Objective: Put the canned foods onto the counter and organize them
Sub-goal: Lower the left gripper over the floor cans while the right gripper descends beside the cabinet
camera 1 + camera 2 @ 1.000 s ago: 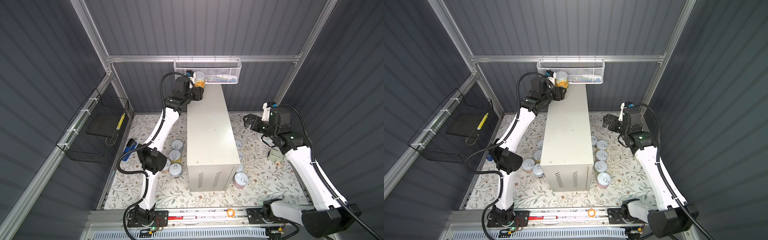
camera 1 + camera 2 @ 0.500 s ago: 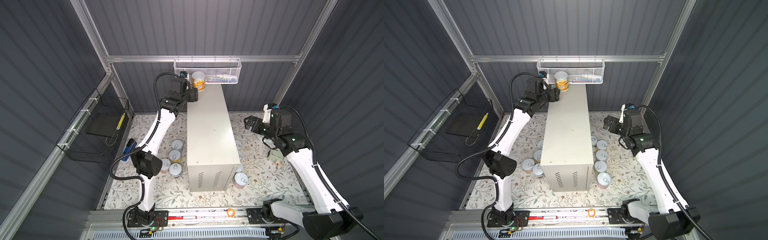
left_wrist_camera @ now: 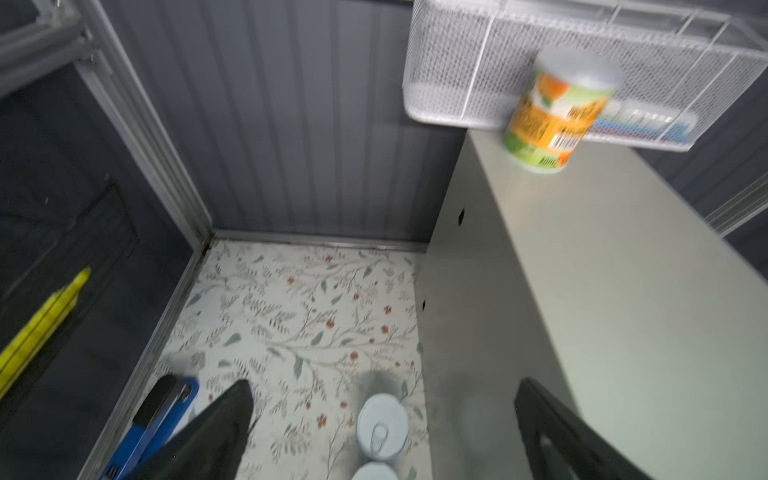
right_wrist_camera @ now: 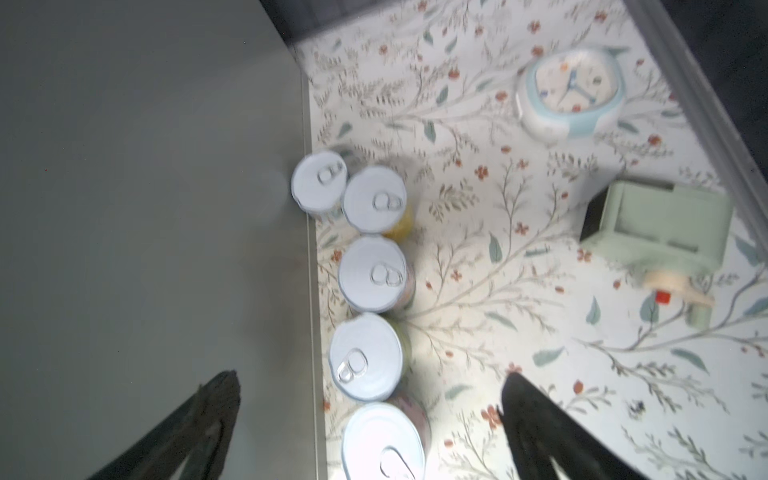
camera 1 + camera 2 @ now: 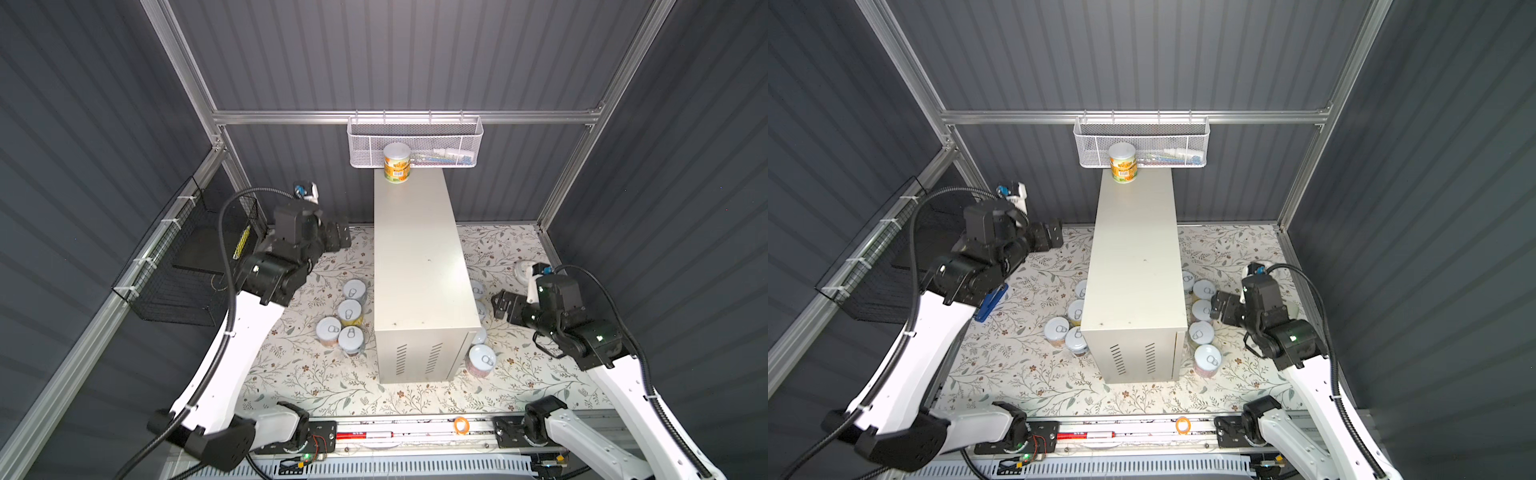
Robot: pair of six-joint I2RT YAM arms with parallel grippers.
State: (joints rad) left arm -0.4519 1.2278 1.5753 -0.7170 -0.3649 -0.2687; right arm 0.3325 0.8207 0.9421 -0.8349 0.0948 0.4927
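Right hand [image 5: 1221, 308] hovering open, empty, aimed down at row of upright silver-lidded tins [image 4: 372, 274] standing along right flank of tall beige metal desk [image 5: 1136, 257]; looking nearer its tins than left hand [image 5: 340, 237], also gaping empty. One yellow-orange labelled tin [image 5: 397, 163] standing on desk's far end

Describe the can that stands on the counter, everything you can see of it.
The can is a small cylinder with a pale silver lid and a paper label that is orange and yellow, with a green band at the foot and a barcode on the side. It stands upright on the far end of the counter, toward the left corner in the top views, close under the white mesh basket. Whether it touches the basket cannot be told. Nothing grips it.
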